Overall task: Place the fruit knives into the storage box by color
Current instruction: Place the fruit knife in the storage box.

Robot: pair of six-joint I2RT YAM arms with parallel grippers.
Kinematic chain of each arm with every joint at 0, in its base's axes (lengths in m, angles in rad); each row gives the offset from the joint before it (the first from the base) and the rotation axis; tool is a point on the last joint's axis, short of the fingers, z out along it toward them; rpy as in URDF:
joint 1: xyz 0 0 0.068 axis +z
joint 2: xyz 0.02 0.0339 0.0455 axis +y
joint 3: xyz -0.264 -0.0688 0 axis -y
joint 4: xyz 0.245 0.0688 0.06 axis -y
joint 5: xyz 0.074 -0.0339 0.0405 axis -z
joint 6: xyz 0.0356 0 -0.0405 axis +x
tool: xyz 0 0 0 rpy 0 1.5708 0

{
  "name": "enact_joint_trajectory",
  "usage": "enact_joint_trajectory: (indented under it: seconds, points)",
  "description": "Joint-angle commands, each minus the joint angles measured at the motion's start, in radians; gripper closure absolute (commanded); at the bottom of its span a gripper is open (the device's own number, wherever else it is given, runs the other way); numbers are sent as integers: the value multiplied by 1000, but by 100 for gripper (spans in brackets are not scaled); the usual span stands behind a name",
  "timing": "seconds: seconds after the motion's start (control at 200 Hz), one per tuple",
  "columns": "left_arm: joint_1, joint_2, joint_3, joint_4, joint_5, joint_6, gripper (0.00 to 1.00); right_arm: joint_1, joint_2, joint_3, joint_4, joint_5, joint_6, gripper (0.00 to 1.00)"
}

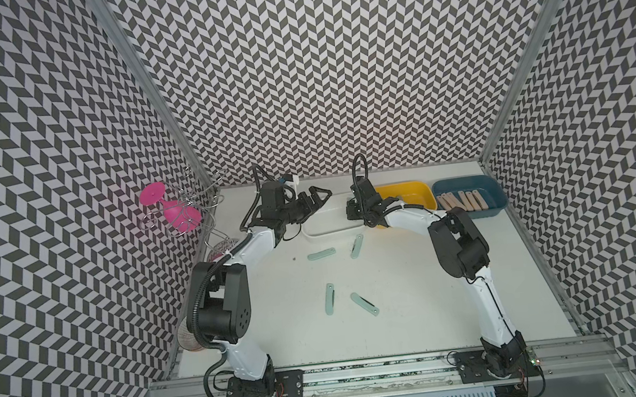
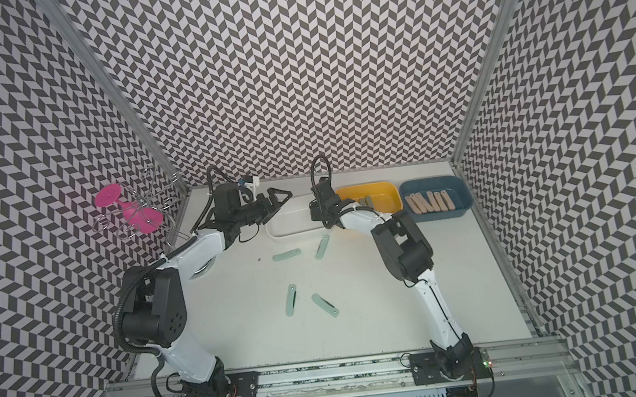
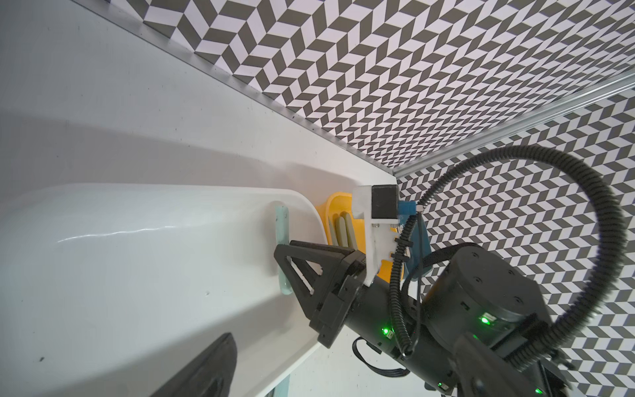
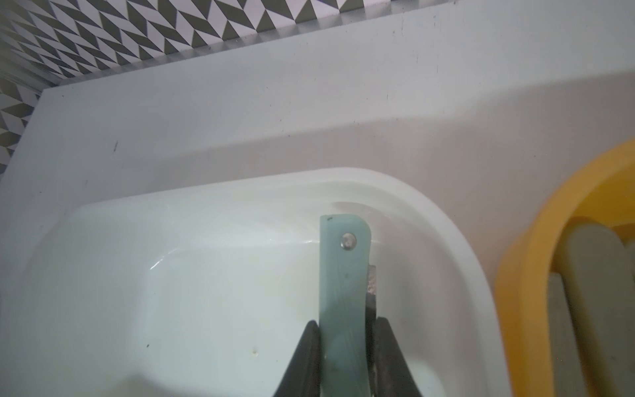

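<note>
Fingers on my right arm [image 4: 305, 361] clamp a mint knife [image 4: 343, 292] over the white box [image 4: 240, 180], which I should lower flat before releasing.

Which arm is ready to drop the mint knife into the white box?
Right. The right gripper is shut on the mint knife, over the white box. The left gripper is open and empty.

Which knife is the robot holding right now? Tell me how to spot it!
Look at the white box at the back of the table, beside the yellow box. Over it, the right gripper pinches one pale mint knife. The four other mint knives lie flat on the table; only this one is gripped.
</note>
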Motion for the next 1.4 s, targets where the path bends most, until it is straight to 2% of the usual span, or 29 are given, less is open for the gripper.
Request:
enact_joint_trajectory:
  seconds: [0.0,0.306,0.416,0.636,0.881,1.117,1.252,1.397]
  points:
    - [2,-17,19,4,12,13,0,1,47,42,5,9,14,78]
    - [2,-44,20,-13,12,14,0,1,52,103,-42,-16,-19,69]
    - [2,-70,21,-28,12,16,0,2,18,108,-52,-23,-40,63]
    - [2,-164,-25,-53,-3,22,0,10,-98,87,-110,-98,-78,63]
    - [2,-316,-159,-84,-34,22,0,90,-392,-235,-17,-98,-122,60]
    - [-13,-459,-302,-130,-50,27,0,186,-660,-649,72,-88,-153,49]
    - [-41,-537,-382,-151,-64,24,0,252,-749,-831,103,-73,-147,43]
    - [-82,-616,-474,-162,-82,3,0,343,-792,-953,108,-36,-143,39]
